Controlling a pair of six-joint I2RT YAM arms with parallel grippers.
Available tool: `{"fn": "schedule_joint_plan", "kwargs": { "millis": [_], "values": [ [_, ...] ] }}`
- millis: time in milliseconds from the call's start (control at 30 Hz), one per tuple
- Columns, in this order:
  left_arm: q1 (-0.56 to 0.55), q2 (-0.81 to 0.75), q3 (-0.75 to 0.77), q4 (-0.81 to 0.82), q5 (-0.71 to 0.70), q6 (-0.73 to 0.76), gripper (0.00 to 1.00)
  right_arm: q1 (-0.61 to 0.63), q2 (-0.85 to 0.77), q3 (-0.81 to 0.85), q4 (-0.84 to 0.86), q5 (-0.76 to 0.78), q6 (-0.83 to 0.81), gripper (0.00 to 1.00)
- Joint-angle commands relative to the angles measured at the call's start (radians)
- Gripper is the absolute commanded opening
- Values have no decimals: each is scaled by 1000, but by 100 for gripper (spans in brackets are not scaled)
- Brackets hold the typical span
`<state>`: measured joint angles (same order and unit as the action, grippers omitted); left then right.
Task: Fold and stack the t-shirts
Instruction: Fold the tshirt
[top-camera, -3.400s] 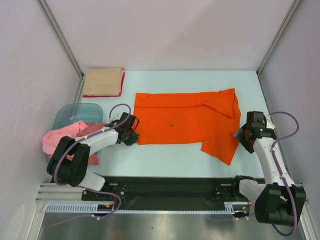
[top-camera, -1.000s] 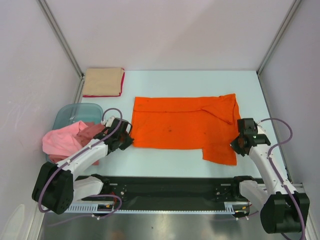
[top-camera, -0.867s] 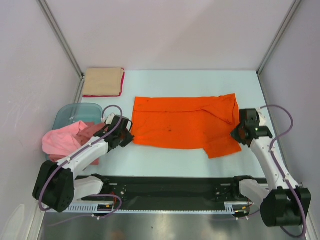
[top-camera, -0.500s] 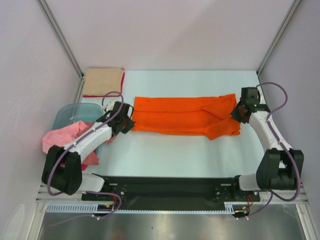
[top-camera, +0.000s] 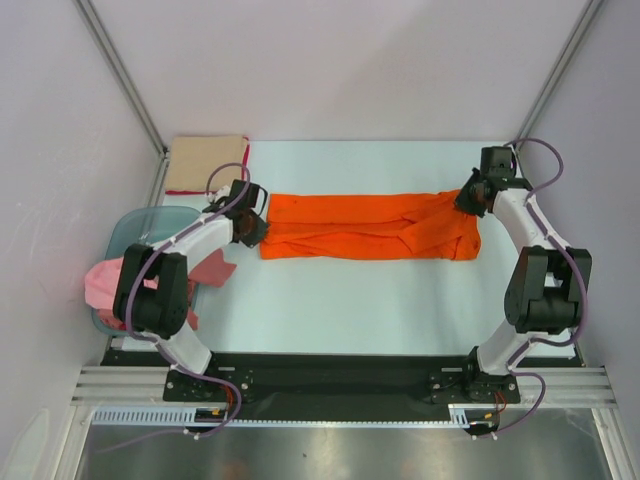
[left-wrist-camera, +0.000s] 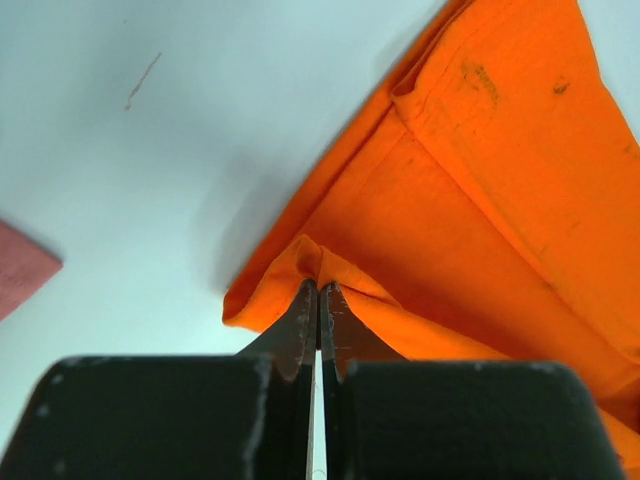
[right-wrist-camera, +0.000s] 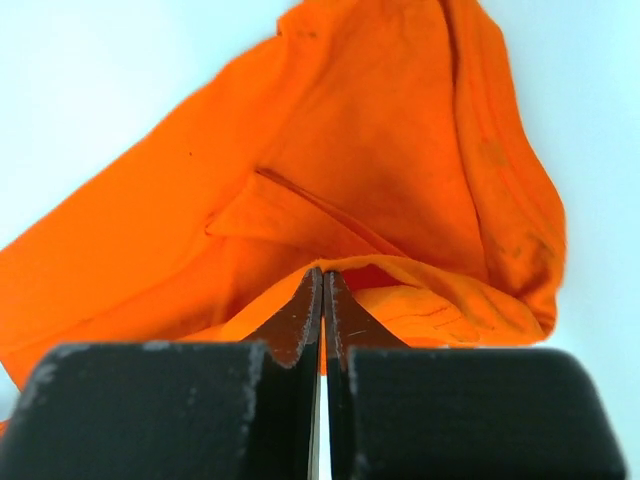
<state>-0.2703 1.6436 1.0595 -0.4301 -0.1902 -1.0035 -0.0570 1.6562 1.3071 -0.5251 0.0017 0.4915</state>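
Top external view: your orange t-shirt (top-camera: 365, 226) lies as a long folded band across the middle of the pale table (top-camera: 350, 300), with one of your arms at each end.
Left pincer (top-camera: 254, 224): pressed together on the band's left end. In the left wrist view its tips pinch a raised ridge of orange cloth.
Right pincer (top-camera: 471, 197): pressed together on the right end, where the cloth bunches. In the right wrist view a fold is nipped between the tips.
Tan t-shirt (top-camera: 205, 163): folded in the far left corner, with a red edge (top-camera: 245, 162) showing along its right side.
Pink t-shirt (top-camera: 100, 282): crumpled and draped over the near rim of the blue-green tub (top-camera: 135, 232) at your left.
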Motion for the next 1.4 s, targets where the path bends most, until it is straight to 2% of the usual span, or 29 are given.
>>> {"fn": "schedule_joint_plan", "kwargs": {
  "millis": [0, 400, 1133, 1267, 1367],
  "values": [
    [13, 34, 65, 4, 21, 34, 0, -18, 31, 57, 17, -22, -22, 0],
    [14, 119, 158, -7, 38, 43, 0, -64, 73, 69, 42, -58, -28, 0],
    [48, 251, 275, -50, 44, 52, 0, -73, 221, 169, 66, -95, -30, 0],
    [48, 278, 298, -50, 55, 72, 6, -75, 254, 181, 71, -94, -30, 0],
    [48, 289, 324, -53, 46, 114, 22, -76, 289, 199, 76, -91, -34, 1]
  ]
}}
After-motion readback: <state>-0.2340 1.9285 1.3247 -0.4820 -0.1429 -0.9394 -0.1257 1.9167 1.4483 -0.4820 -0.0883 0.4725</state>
